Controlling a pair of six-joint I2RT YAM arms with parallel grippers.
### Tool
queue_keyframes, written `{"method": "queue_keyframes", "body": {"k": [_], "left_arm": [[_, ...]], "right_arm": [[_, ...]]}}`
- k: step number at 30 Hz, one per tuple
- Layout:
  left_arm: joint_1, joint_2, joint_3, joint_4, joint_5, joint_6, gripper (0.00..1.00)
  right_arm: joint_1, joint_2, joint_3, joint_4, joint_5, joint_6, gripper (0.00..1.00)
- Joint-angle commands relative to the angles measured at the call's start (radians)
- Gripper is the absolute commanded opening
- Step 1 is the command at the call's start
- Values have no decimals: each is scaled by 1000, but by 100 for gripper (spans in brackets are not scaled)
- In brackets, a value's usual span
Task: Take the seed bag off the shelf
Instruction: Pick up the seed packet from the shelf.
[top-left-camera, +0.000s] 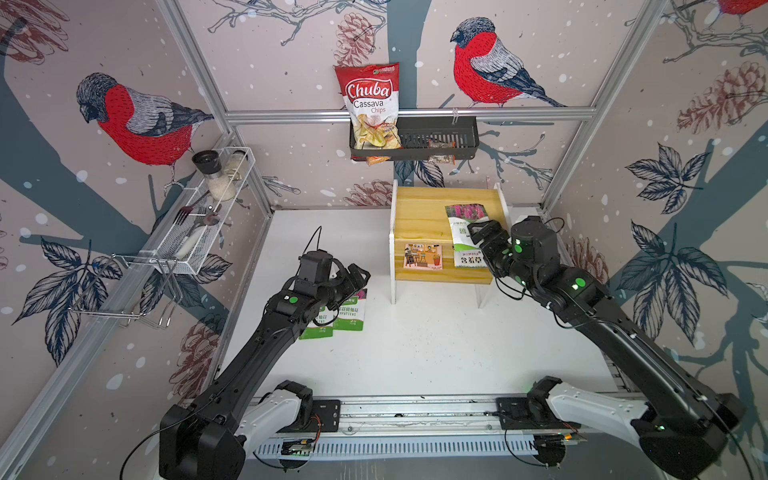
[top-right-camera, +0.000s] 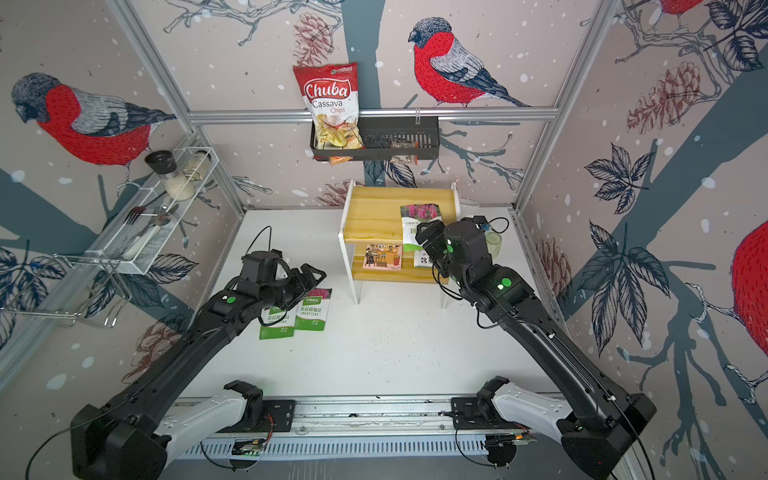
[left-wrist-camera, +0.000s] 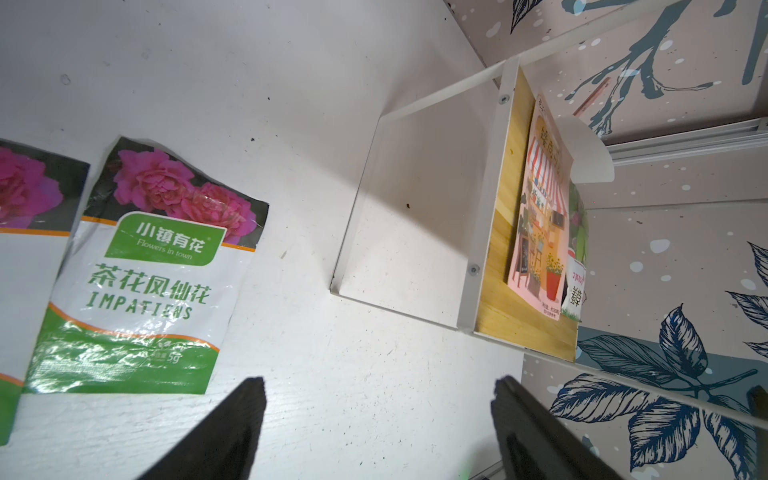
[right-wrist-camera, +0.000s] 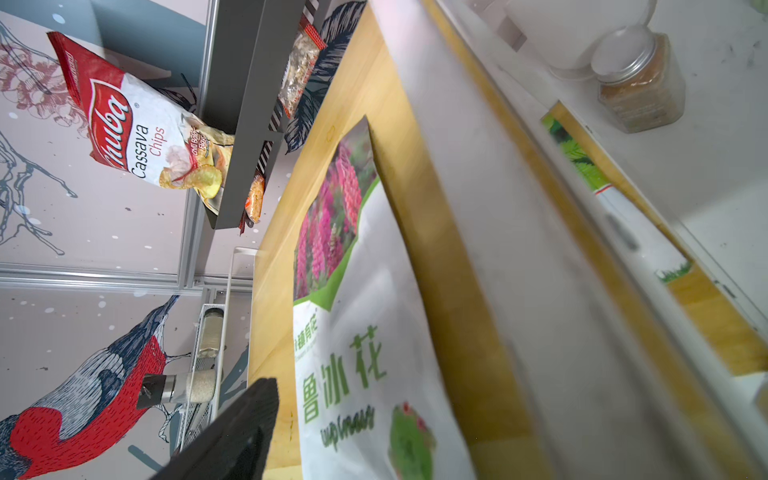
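Left jaws are held wide apart over the surface (top-left-camera: 415, 353), well off. Right jaws are parked at the near end of the seed bag (top-left-camera: 458, 220). Only one's seen, but they're wide open. Bag's laid front-to-back on the top board of the shelf (top-left-camera: 419, 208).

From my end the shelf (top-left-camera: 419, 208) top's left half is open from above, black basket (top-left-camera: 436, 137) hanging higher behind, a jar (right-wrist-camera: 640, 83) crowding its right side, and the bench (top-left-camera: 415, 353) front-middle is free, just two packets (top-right-camera: 313, 309) toward its left edge.
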Motion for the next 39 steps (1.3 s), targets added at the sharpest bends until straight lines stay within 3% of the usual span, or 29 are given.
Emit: {"method": "queue_keyframes", "body": {"k": [1, 8, 25, 39], "left_arm": [[3, -6, -9, 20, 11, 9, 89], [9, -17, -26, 27, 19, 4, 89], [13, -15, -28, 34, 24, 2, 89], [15, 5, -23, 47, 32, 5, 89]], "right_arm": [[12, 8, -4, 54, -28, -2, 88], [29, 9, -22, 46, -23, 20, 85], [42, 4, -6, 33, -45, 34, 63], [39, -22, 1, 62, -91, 45, 61]]}}
